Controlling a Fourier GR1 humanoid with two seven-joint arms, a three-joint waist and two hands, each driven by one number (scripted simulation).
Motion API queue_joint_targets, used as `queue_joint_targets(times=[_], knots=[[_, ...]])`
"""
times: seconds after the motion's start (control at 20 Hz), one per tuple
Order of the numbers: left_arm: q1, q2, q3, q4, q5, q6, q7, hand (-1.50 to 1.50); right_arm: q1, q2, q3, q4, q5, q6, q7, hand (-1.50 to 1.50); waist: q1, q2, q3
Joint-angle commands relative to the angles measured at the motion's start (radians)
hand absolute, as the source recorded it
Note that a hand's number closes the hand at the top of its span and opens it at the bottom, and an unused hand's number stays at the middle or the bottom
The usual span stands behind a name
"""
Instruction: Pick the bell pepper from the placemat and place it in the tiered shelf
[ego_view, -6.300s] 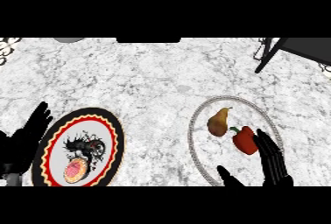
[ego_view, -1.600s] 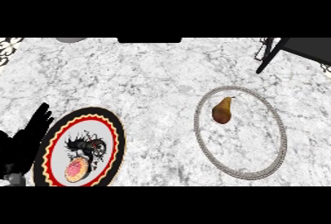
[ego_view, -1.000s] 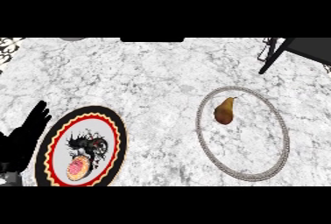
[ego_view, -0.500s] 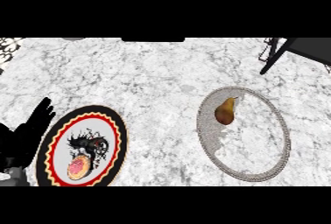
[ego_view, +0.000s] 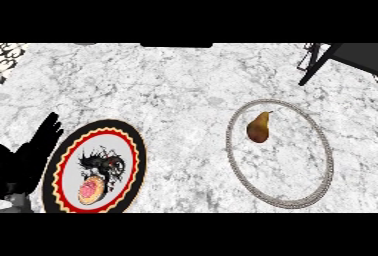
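Note:
The oval placemat (ego_view: 289, 167), pale with a beaded grey rim, lies right of centre on the marble counter. Only a brown pear (ego_view: 258, 128) rests on it, in its upper left part. No bell pepper shows anywhere in the head view. The black frame of the tiered shelf (ego_view: 323, 59) juts in at the top right corner, with its inside out of sight. My left hand (ego_view: 29, 156) is at the lower left edge, open with fingers pointing up, holding nothing. My right hand is out of view.
A round plate (ego_view: 136, 155) with a black, red and yellow rim lies beside my left hand, with a pink ring-shaped item on its lower part. A dark patterned object sits at the top left edge.
The bell pepper and my right hand, seen over the placemat 6.3 s ago, no longer show. Over the last second nothing has visibly moved.

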Motion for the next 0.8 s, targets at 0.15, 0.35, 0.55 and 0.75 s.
queue_joint_targets(times=[0.15,0.35,0.55,0.75], knots=[[-0.004,-0.009,-0.014,-0.009,-0.017,0.001,0.027,0.0,-0.041,-0.016,0.004,0.3,0.056,-0.204,-0.15,1.5,0.005,0.003,0.001],[-0.01,-0.025,-0.016,0.038,-0.028,-0.001,-0.031,0.0,-0.132,-0.027,-0.024,0.461,0.047,-0.265,-0.186,1.5,0.013,0.007,0.001],[-0.037,-0.003,0.003,0.039,-0.021,-0.005,-0.004,0.0,-0.174,-0.055,0.011,0.605,0.096,-0.283,-0.223,1.5,0.016,0.008,0.001],[-0.015,-0.033,-0.016,0.021,-0.046,0.019,-0.034,0.0,-0.124,-0.053,-0.049,0.679,0.09,-0.429,-0.21,-1.5,0.015,0.008,0.001]])
